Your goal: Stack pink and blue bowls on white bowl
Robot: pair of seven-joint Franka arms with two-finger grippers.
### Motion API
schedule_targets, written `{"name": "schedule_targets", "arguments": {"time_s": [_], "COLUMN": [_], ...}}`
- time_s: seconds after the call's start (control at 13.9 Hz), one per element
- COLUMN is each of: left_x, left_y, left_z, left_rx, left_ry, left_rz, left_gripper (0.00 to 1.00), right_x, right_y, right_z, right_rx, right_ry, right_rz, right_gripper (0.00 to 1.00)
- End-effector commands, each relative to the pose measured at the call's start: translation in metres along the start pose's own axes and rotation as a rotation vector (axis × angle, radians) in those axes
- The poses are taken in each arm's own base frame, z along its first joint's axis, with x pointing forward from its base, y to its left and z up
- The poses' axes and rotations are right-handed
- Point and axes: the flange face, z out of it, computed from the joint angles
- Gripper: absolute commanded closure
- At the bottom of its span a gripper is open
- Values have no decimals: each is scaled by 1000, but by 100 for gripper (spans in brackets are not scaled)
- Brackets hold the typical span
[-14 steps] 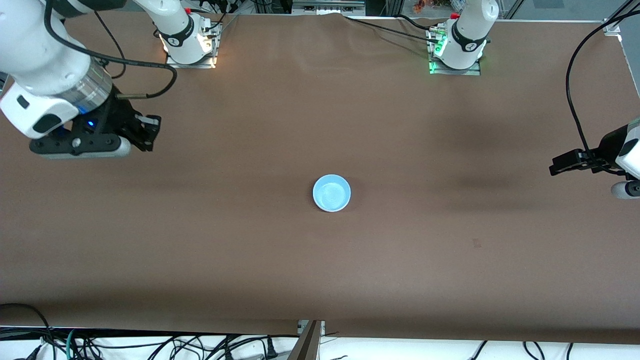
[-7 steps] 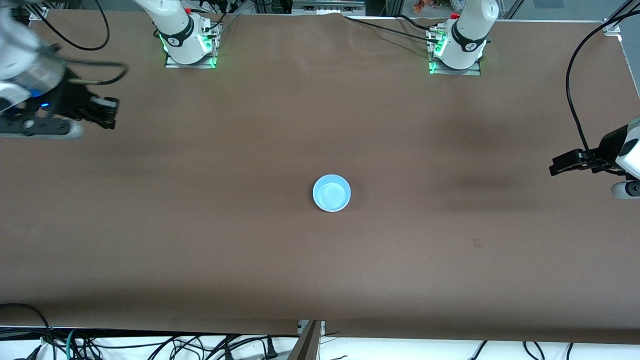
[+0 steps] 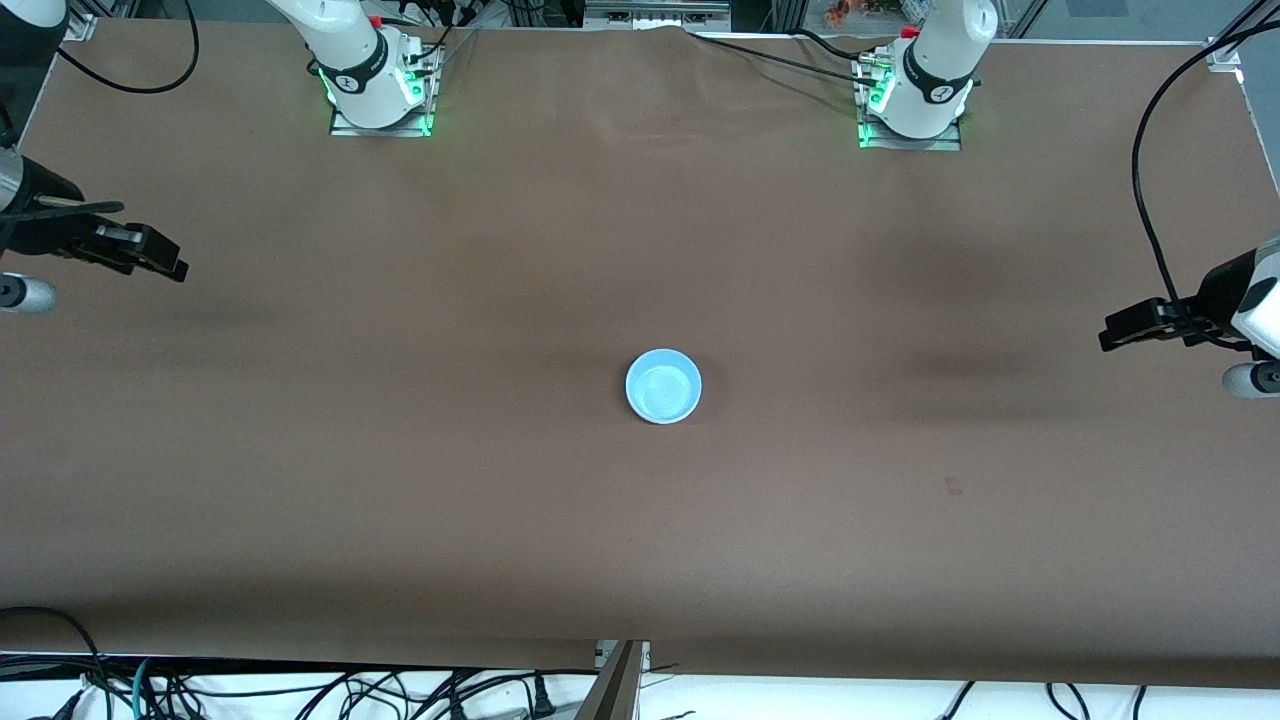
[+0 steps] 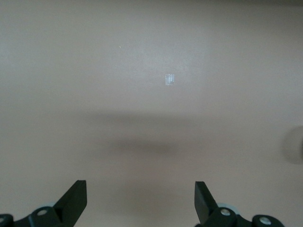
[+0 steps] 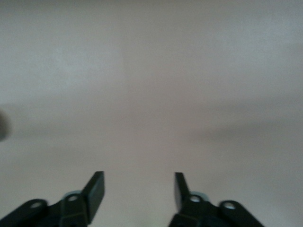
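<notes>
A light blue bowl [image 3: 663, 386] stands upright at the middle of the brown table [image 3: 640, 550]. The pink bowl and the white bowl do not show in any view. My right gripper [image 3: 160, 260] hangs open and empty over the table's edge at the right arm's end, well away from the blue bowl. In the right wrist view my right gripper [image 5: 139, 182] has only bare table between its fingers. My left gripper [image 3: 1115, 333] waits open and empty over the left arm's end of the table. In the left wrist view it [image 4: 141, 189] is also over bare table.
The two arm bases [image 3: 375, 85] [image 3: 915, 95] stand along the table's edge farthest from the front camera. A small pale mark [image 4: 170, 80] lies on the table, also in the front view [image 3: 952, 486]. Cables [image 3: 300, 690] hang off the nearest edge.
My right arm has swung away from the middle toward its end of the table, and its gripper now hangs at the edge. The left arm and the blue bowl have not moved.
</notes>
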Motion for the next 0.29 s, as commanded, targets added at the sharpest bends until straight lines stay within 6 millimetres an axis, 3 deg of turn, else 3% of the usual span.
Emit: {"name": "schedule_targets", "arguments": {"time_s": [0.0, 0.22], "left_x": [2, 2], "left_y": [0, 0], "left_z": [-5, -5], "left_rx": [-21, -21], "left_ry": [-4, -4], "left_rz": [-10, -10], "left_gripper": [0, 0], "right_x": [6, 7], "right_y": [-2, -2], "right_z": [4, 3], "right_rx": [2, 7], "right_ry": [37, 41], "right_rz": [0, -5], "right_gripper": [0, 0]}}
